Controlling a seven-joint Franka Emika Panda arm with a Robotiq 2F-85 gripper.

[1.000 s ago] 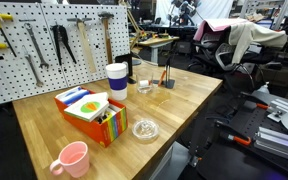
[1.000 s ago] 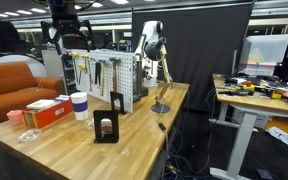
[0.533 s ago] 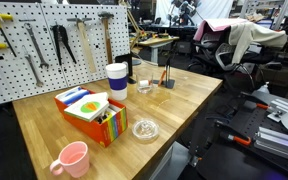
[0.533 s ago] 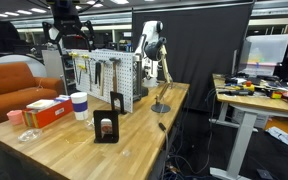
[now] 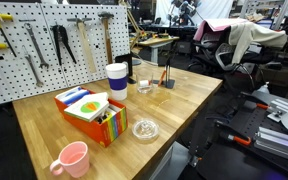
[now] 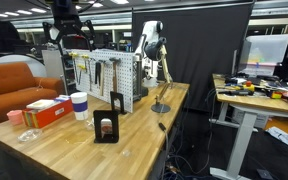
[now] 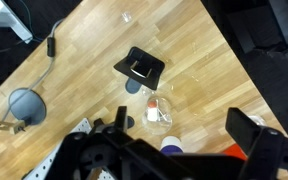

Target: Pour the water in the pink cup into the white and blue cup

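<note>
The pink cup (image 5: 72,159) stands at the front corner of the wooden table and shows small in an exterior view (image 6: 15,117). It is out of the wrist view. The white and blue cup (image 5: 117,80) stands upright near the pegboard, and shows in an exterior view (image 6: 80,105) and from above in the wrist view (image 7: 172,146). My gripper (image 6: 66,28) hangs high above the table, open and empty. In the wrist view its jaws (image 7: 184,125) are spread wide, far above the white and blue cup.
An orange box (image 5: 89,113) lies between the two cups. Clear glass dishes (image 5: 145,129) (image 5: 145,87) sit nearby. A black stand (image 6: 107,125) and a grey lamp base (image 6: 161,107) are on the table. The tool pegboard (image 5: 44,45) lines the back edge.
</note>
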